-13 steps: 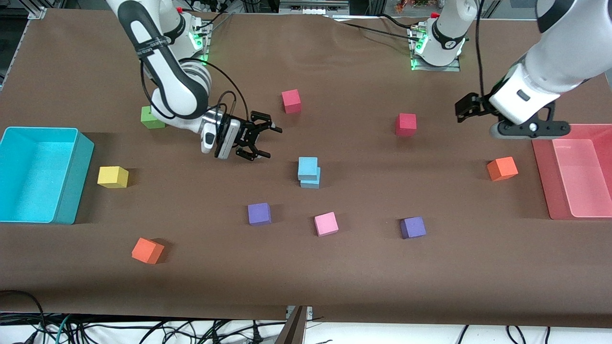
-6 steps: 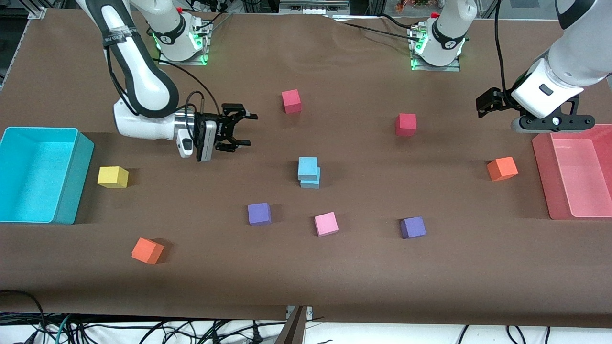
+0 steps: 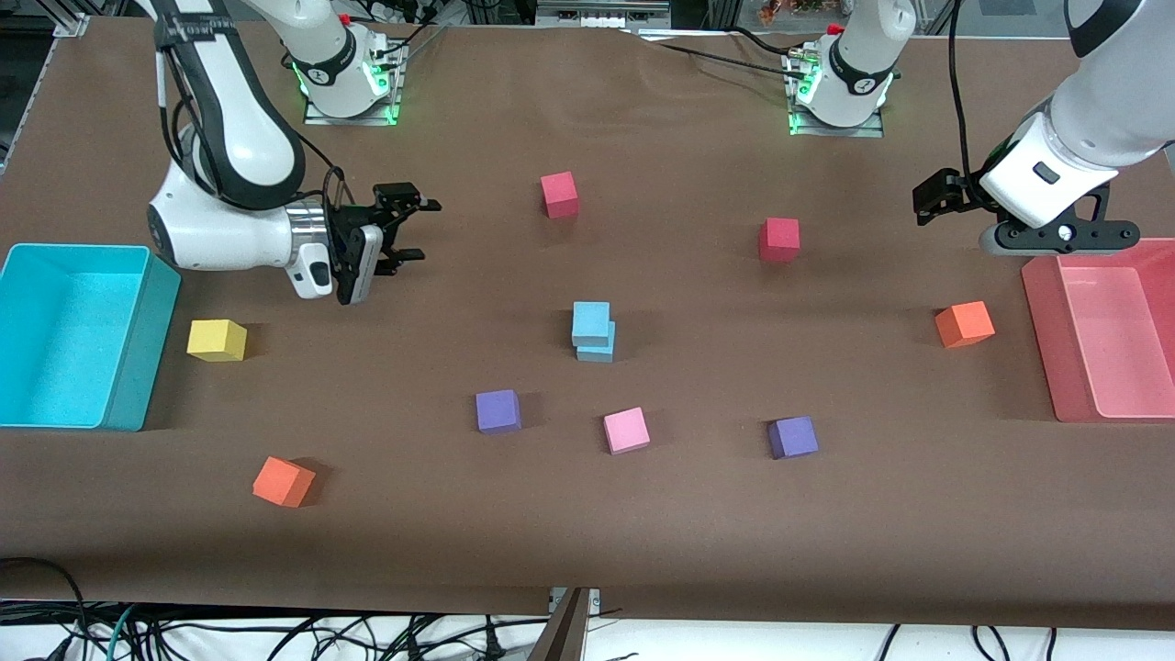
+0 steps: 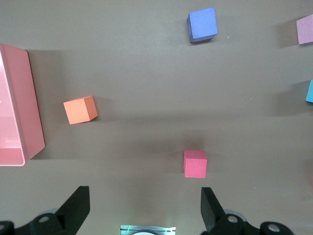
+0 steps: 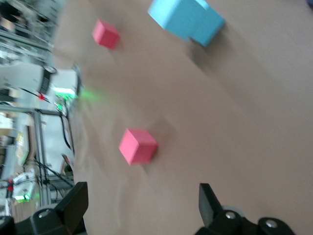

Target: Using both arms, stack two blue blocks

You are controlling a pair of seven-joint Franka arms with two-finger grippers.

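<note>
Front view: blue blocks (image 3: 592, 330) sitting stacked mid-counter, upper one slightly offset; a knock risks toppling it. Right gripper (image 3: 401, 228), fingers spread and empty, is now hanging toward the cyan bin (image 3: 138, 367) edge, farther from the stack than earlier. Left gripper (image 3: 938, 198) is waiting by the pink bin (image 3: 1042, 349).
Left wrist view: fingers (image 4: 78, 205) spread, holding nothing.
Right wrist view: stack (image 5: 188, 19) showing; fingers (image 5: 73, 203) spread.

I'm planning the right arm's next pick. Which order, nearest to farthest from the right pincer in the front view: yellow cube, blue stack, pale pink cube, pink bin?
From the right pincer, open above bare table by the cyan bin's end:
1. yellow cube, beside the cyan bin.
2. blue stack, mid-table.
3. pale pink cube, nearer the front camera than the stack.
4. pink bin, at the left arm's end.
</note>
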